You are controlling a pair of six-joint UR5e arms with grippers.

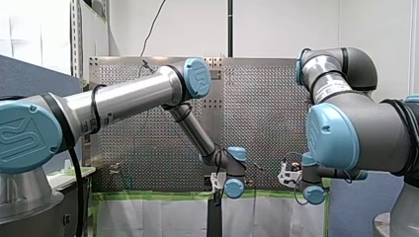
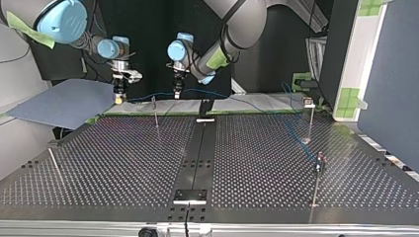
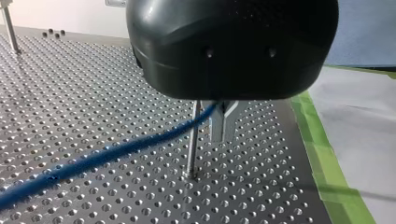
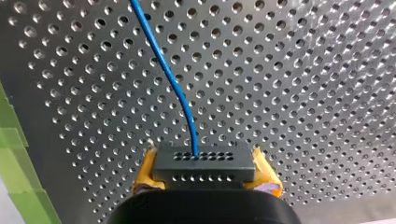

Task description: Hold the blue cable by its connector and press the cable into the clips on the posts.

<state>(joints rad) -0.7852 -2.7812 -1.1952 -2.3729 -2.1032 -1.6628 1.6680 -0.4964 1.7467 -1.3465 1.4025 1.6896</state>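
The blue cable [image 2: 257, 102] runs along the table's far edge in the top view, then bends toward a post with a clip [image 2: 320, 160] at the right. My right gripper [image 4: 205, 173] is shut with yellow pads [image 4: 148, 169] on the black connector [image 4: 204, 167], from which the cable [image 4: 175, 84] leads away. It hangs at the top view's left [image 2: 118, 97]. My left gripper [image 3: 223, 123], metal fingers together, is shut on the cable [image 3: 116, 151] beside a thin post [image 3: 192, 140]. The post's top is hidden by the gripper body.
More posts stand on the perforated table [image 2: 123, 163]: one near the far edge [image 2: 155, 112], one far right [image 2: 311, 121], one leaning at the left [image 2: 55, 165]. A grey sheet [image 2: 64, 101] lies beyond the table's left corner. Green tape [image 3: 322, 154] lines the edge.
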